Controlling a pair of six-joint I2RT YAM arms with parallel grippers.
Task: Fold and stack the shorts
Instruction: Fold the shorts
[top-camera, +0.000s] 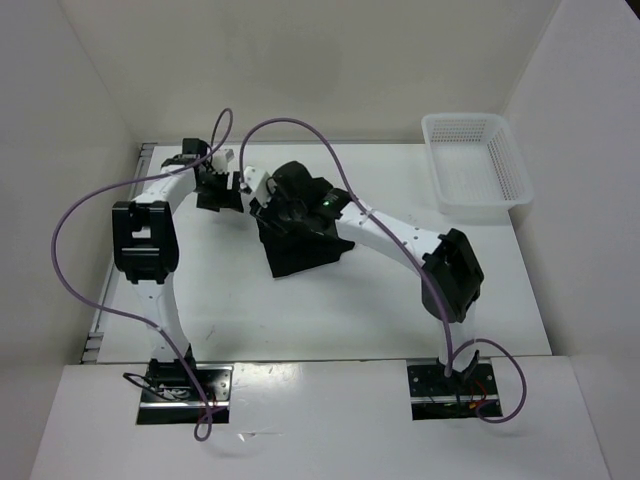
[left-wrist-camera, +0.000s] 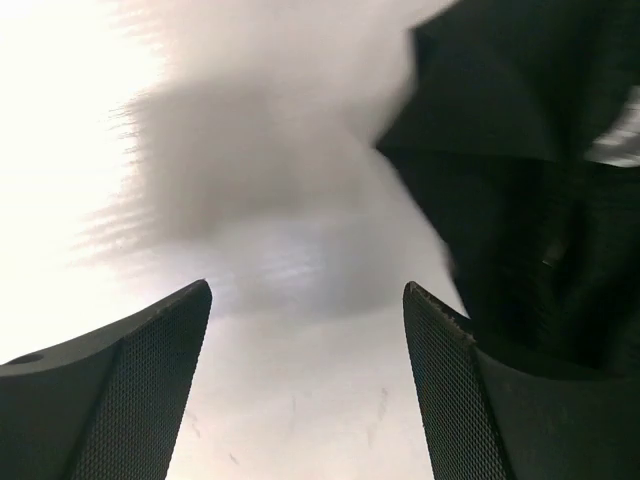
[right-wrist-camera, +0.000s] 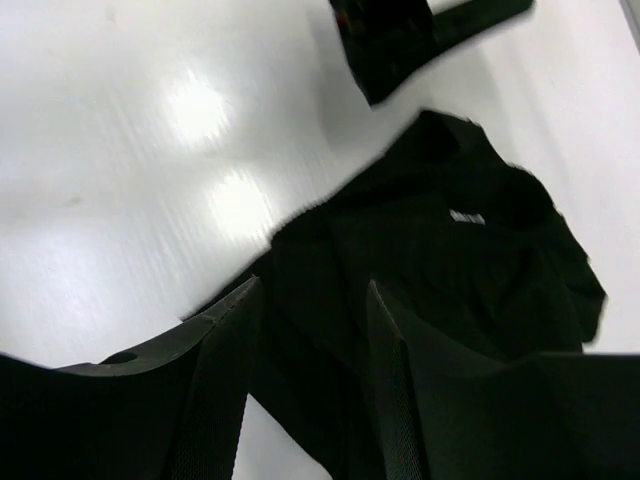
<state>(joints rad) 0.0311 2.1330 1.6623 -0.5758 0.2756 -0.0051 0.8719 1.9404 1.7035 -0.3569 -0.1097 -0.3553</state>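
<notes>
The black shorts (top-camera: 305, 245) lie crumpled in the middle of the table. They also show in the right wrist view (right-wrist-camera: 450, 260), with a tiny pale mark (right-wrist-camera: 466, 217). My right gripper (top-camera: 268, 196) is well above the shorts' left part. Its jaws stand partway apart, with dark cloth under the fingers (right-wrist-camera: 225, 390). My left gripper (top-camera: 218, 188) is open and empty just left of the shorts, above bare table. In the left wrist view the shorts (left-wrist-camera: 520, 160) fill the upper right, beside the right finger (left-wrist-camera: 450, 400). Both wrist views are blurred.
A white mesh basket (top-camera: 478, 165) stands at the back right corner of the table (top-camera: 230, 310). White walls enclose the table on the left, back and right. Purple cables loop above both arms.
</notes>
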